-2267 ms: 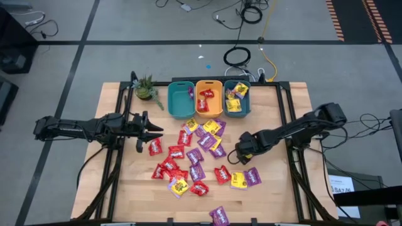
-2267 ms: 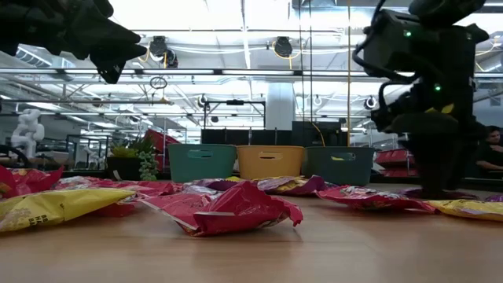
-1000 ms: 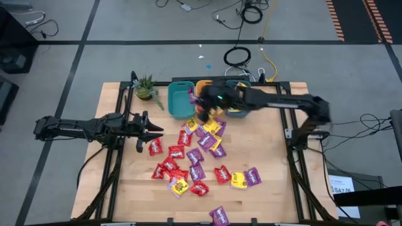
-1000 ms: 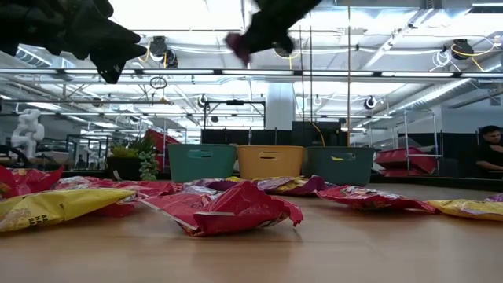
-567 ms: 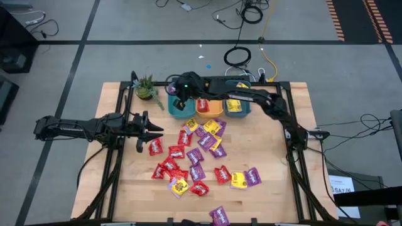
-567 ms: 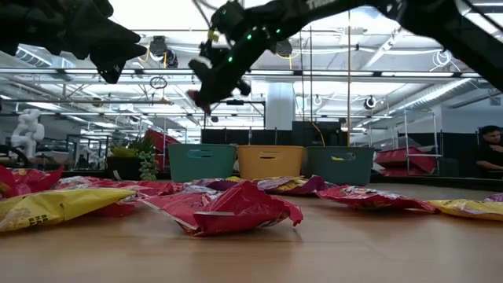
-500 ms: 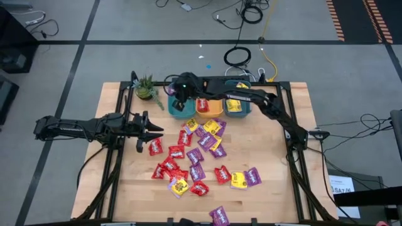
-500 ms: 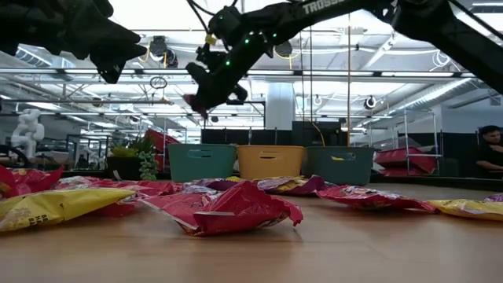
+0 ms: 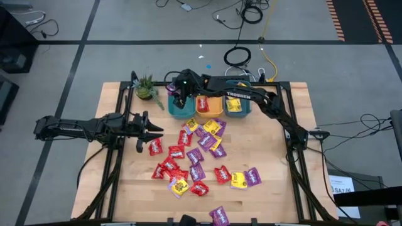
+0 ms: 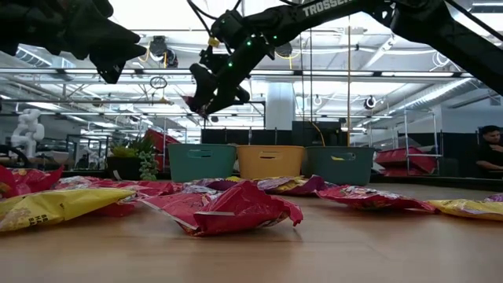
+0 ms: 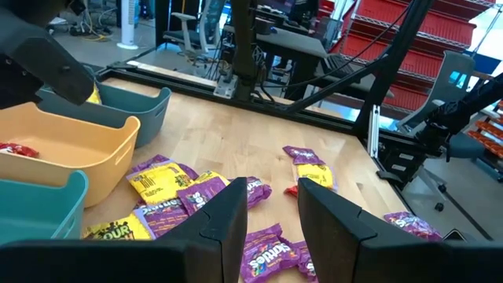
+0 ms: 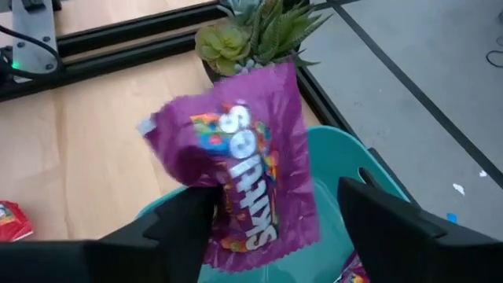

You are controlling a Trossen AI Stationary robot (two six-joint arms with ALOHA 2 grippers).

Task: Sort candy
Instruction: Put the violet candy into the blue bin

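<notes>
My right gripper (image 12: 277,211) is open above the left teal bin (image 12: 357,169), at the far side of the table (image 9: 178,99). A purple candy packet (image 12: 240,169) stands upright in the air between its spread fingers, over that bin. An orange bin (image 9: 209,105) and another teal bin (image 9: 237,107) stand to the right of the first; each holds candy. Several red, purple and yellow candy packets (image 9: 195,154) lie flat on the table. My left gripper (image 9: 152,130) waits open at the table's left, with nothing between its fingers (image 11: 271,212). My right gripper has its fingers spread wider than the purple packet. One lower edge of the packet (image 12: 218,212) lies close against one finger (image 12: 185,224); whether they touch, I cannot tell. The packet is clear of the other finger and of the bin.
A small potted plant (image 9: 146,88) stands at the far left, next to the left teal bin. Black frame rails (image 9: 119,163) run along the table's left and right sides. Bare wood shows at the table's near left and far right.
My right gripper has swung from over the orange bin toward the table's left and far edge, has sunk to just above the left teal bin, and its fingers have spread apart around the purple packet.
</notes>
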